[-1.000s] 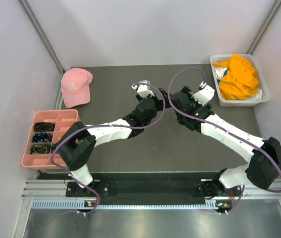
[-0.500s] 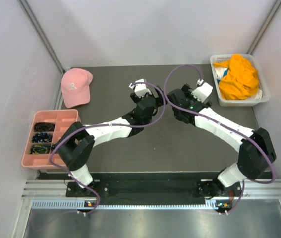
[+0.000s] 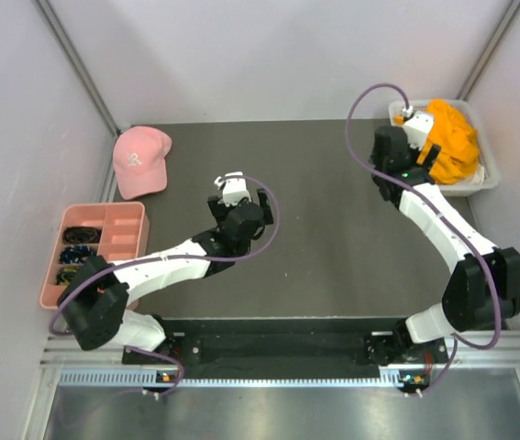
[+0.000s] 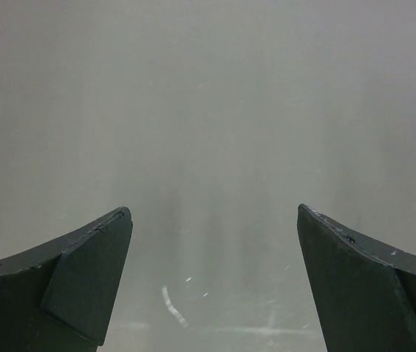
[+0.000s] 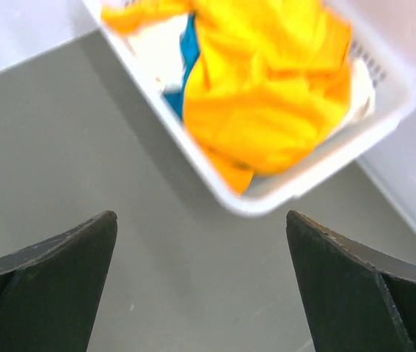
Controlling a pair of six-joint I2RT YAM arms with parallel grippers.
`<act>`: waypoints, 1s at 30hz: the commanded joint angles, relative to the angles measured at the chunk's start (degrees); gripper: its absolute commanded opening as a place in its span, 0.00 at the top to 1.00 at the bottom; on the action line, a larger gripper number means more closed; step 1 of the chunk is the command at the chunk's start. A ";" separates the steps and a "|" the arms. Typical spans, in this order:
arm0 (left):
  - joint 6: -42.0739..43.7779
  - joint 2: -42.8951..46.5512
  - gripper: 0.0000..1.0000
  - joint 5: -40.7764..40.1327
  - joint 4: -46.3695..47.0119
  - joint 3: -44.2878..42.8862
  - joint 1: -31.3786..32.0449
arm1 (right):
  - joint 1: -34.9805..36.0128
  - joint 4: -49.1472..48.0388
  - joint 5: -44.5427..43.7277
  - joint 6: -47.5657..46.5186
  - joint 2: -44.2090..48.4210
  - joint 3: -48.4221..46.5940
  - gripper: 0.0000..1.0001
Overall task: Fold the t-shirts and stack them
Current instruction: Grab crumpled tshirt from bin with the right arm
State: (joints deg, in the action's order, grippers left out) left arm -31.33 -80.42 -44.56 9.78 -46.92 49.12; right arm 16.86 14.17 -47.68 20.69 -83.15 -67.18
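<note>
- Dark table (image 3: pixel 333 238) beneath everything.
- White basket (image 3: pixel 452 191) at its far right corner.
- Orange-yellow t-shirt (image 5: pixel 266 95) heaped on top inside the basket.
- Teal-blue t-shirt (image 5: pixel 188 40) and white t-shirt (image 5: pixel 156 51) peeking out under its left side.
- Pink tray (image 3: pixel 122 215) at the left edge, pink cap (image 3: pixel 140 160) beyond it.
- Right gripper (image 5: pixel 200 214) spread wide, empty, just beside the basket's left side.
- Left gripper (image 4: pixel 215 209) spread wide, empty, above bare table left of centre.

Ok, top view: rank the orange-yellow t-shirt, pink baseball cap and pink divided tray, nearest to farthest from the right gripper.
1. The orange-yellow t-shirt, in the white basket by the right gripper.
2. The pink baseball cap, far left corner.
3. The pink divided tray, left edge.
</note>
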 commanded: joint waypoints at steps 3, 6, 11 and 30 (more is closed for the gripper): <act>1.62 3.25 0.01 -0.89 -8.19 1.03 -0.08 | -7.10 3.31 8.84 -9.70 -8.22 -14.72 0.01; 1.62 5.18 0.01 -0.97 -8.38 3.05 -0.08 | -9.38 7.44 8.48 -12.42 -14.81 -23.15 0.01; 2.41 6.51 0.01 -0.80 -8.90 5.43 -0.08 | -12.11 11.40 9.53 -14.10 -21.34 -33.97 0.01; 5.93 6.60 0.01 -1.59 -8.20 7.54 -0.87 | -21.96 17.82 21.05 -11.90 -25.39 -36.27 0.18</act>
State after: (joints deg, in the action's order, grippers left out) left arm -26.55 -75.46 -45.06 0.73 -39.99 48.75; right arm -4.40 31.29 -28.84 8.78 -108.47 -102.83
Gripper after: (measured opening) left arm 0.990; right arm 0.827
